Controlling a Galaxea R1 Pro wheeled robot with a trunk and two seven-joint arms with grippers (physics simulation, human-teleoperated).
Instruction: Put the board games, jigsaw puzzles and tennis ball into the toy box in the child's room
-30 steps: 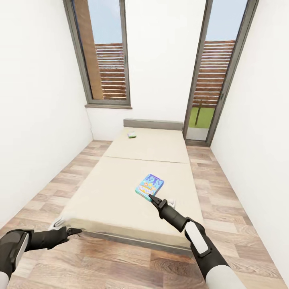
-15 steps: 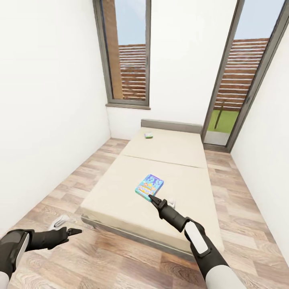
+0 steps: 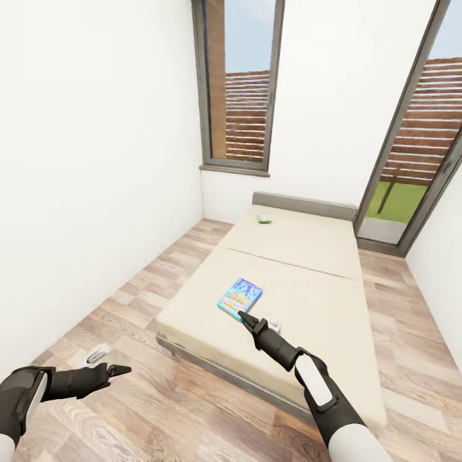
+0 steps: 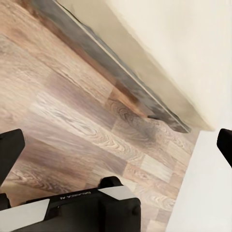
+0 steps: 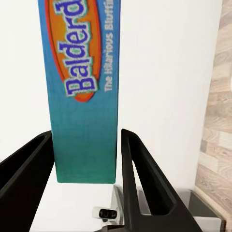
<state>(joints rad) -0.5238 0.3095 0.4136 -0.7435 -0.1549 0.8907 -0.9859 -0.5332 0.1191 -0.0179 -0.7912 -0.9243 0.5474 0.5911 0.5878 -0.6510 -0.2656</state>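
Observation:
My right gripper (image 3: pixel 247 316) is shut on the near edge of a blue board game (image 3: pixel 240 298) with blue lettering on an orange oval, holding it above the bed (image 3: pixel 308 269). The right wrist view has the same board game (image 5: pixel 84 92) clamped between the two black fingers (image 5: pixel 140 169) of that gripper (image 5: pixel 84 137). A second, small pale green board game (image 3: pixel 264 219) lies on the mattress near the grey headboard (image 3: pixel 305 204). Low at the left, over the wooden floor, my left gripper (image 3: pixel 110 360) is open and holds nothing. The left wrist view looks past this gripper (image 4: pixel 116 145) at the bed frame (image 4: pixel 96 43).
White walls close in on the left and behind the bed. A tall window (image 3: pixel 240 90) stands behind the headboard and a glass door (image 3: pixel 423 147) at the right. Wooden floor (image 3: pixel 128 301) runs along the bed's left side and past its foot.
The whole view has swung left, so the bed and windows sit further right in the picture. Both arms and the held board game keep their places in the view.

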